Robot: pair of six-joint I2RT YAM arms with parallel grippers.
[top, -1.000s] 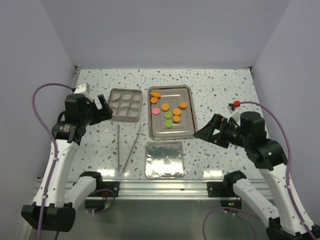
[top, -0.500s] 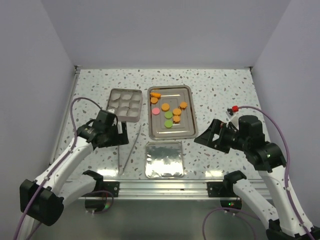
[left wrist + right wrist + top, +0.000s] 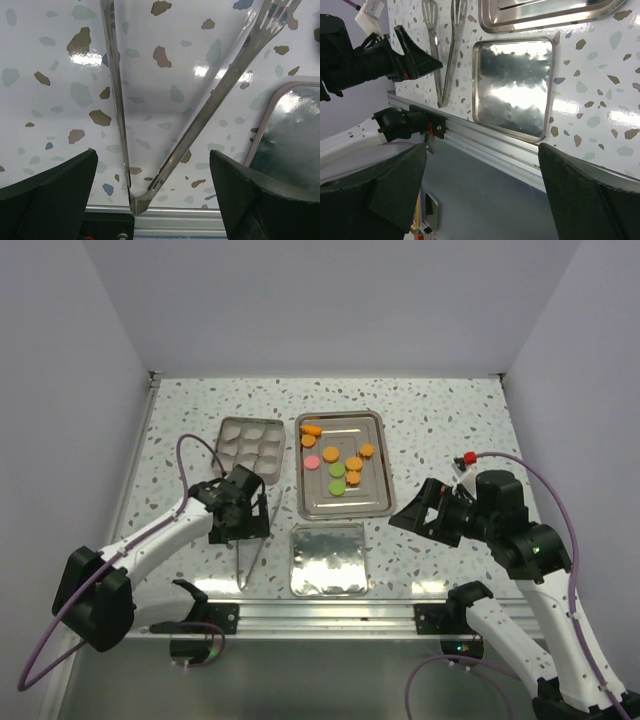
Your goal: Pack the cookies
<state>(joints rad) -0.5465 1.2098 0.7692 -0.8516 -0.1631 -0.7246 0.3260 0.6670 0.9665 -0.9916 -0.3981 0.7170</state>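
The cookies (image 3: 341,464), several flat discs, mostly orange with two green and one pink, lie on a steel tray (image 3: 340,511) at the table's middle. A grey box (image 3: 250,449) with round compartments stands left of the tray. Steel tongs (image 3: 249,543) lie on the table in front of the box; in the left wrist view the tongs (image 3: 192,127) run between my fingers, hinge toward the table's near edge. My left gripper (image 3: 245,528) (image 3: 152,155) hangs open over them, touching nothing. My right gripper (image 3: 412,508) (image 3: 482,150) is open and empty, right of the tray.
A flat shiny metal lid (image 3: 328,558) (image 3: 514,85) lies in front of the tray near the table's aluminium front rail (image 3: 330,617). The right wrist view also takes in the tongs (image 3: 446,60) and my left arm (image 3: 370,57). White walls enclose the table.
My left arm has swung from beside the grey box down and to the right, and now sits over the tongs. The right arm dropped slightly, then held still. Both grippers stayed open.
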